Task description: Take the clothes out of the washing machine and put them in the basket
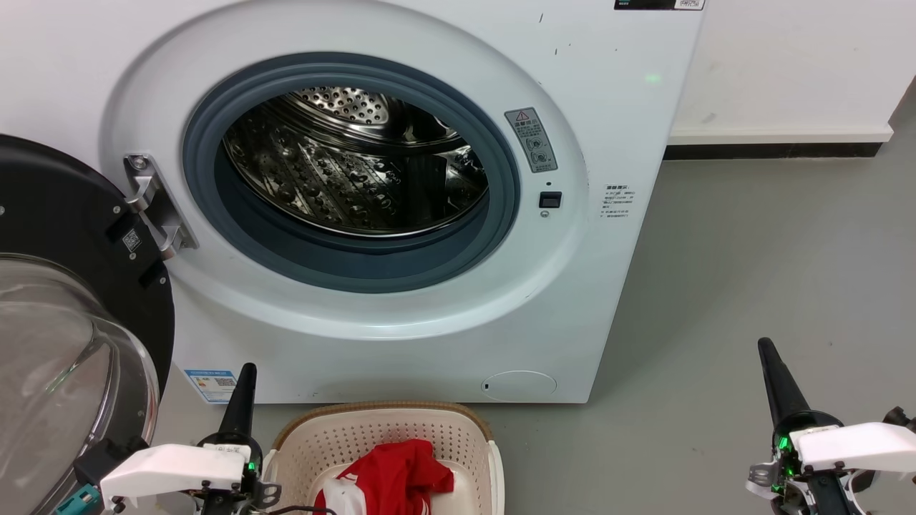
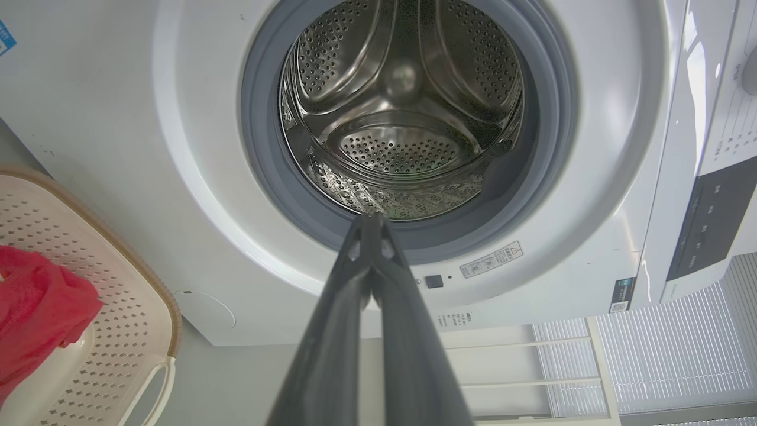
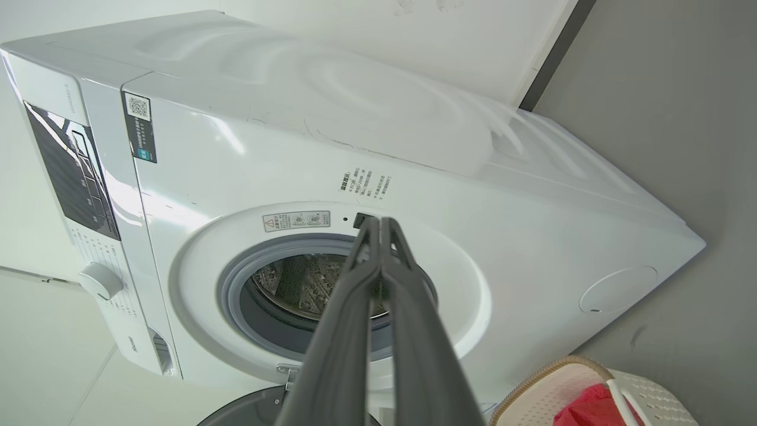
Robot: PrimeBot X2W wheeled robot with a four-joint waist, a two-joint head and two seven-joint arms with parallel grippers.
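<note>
Nearest the camera, the left claw (image 1: 245, 373) is seen at the lower left and the right claw (image 1: 766, 352) at the lower right. On each, the two dark fingers are pressed together and nothing is gripped. Between them, on the grey floor (image 1: 751, 250), the cream perforated basket (image 1: 386, 409) is set just in front of the washing machine (image 1: 429, 357). Red clothes (image 1: 397, 472), with a patch of white showing, are heaped inside it.

Beyond the basket, the black-rimmed glass door (image 1: 64, 343) is swung wide open to the left. The perforated steel drum (image 1: 358, 179) is shown bare: no fabric is seen against its wall, paddles or back in the head and left wrist views. Its lowest front part is hidden by the grey seal (image 1: 358, 265).

The unloading is therefore judged done or very nearly done, with nothing visibly left to fetch.
</note>
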